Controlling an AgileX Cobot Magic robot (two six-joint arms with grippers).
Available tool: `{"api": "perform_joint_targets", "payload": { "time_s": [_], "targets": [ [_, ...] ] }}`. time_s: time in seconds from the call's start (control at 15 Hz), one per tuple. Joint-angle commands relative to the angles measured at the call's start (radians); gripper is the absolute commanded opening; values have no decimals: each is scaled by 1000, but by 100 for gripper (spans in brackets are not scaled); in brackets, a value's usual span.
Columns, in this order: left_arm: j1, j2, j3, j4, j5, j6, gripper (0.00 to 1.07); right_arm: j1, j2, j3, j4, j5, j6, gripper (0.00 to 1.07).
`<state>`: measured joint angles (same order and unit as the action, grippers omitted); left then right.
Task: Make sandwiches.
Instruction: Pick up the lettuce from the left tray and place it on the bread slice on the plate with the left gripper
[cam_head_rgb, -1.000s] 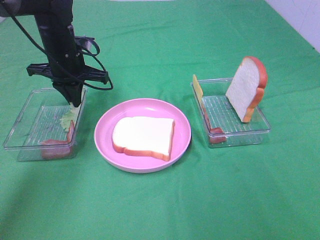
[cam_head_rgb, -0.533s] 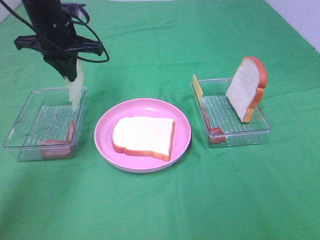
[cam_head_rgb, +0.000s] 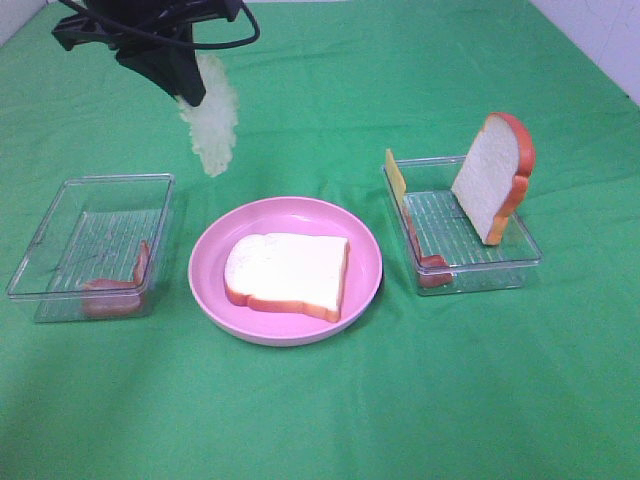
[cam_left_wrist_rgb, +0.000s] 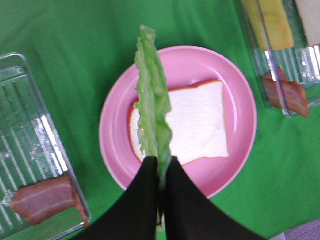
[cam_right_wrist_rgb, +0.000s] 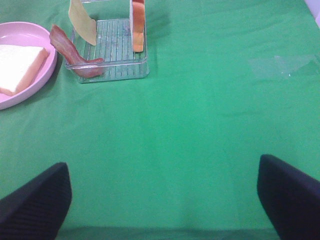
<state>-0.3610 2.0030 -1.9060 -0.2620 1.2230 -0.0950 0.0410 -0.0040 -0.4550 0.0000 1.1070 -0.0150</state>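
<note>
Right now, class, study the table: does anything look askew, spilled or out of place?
Yes, in the right tray. A bread slice stands on edge, tilted, poking above the rim. The cheese slice leans upright too, and a bacon strip hangs over the rim on the side toward the plate. Nothing looks spilled.

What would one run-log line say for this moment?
left pincer: shut on lettuce leaf, in the air | pink plate: one bread slice, flat, bare | right pincer: open, empty
</note>
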Motion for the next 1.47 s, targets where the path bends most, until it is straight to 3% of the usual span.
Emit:
{"api": "perform_joint_targets", "payload": {
  "time_s": [0.07, 0.27, 0.47, 0.6, 0.67, 0.8, 1.47],
  "targets": [
    [-50, -4, -3, -52, 96, 22, 0, -3, -24, 3, 0, -5, 0, 96],
    [-95, 24, -2, -141, 57, 41, 0, -3, -24, 3, 0, -5, 0, 96],
    [-103, 73, 42, -280, 44, 117, 0, -3, -24, 3, 0, -5, 0, 96],
    [-103, 80, 125, -339, -29, 235, 0, -3, -24, 3, 0, -5, 0, 96],
    [-103, 94, 178, -430, -59, 344, 0, -3, -24, 3, 0, -5, 0, 96],
    [-103, 119, 198, -486, -58, 420, 0, -3, -24, 3, 0, -5, 0, 96],
    [-104, 220, 198, -491, -105, 438, 0, -3, -24, 3, 0, -5, 0, 96]
  ]
}}
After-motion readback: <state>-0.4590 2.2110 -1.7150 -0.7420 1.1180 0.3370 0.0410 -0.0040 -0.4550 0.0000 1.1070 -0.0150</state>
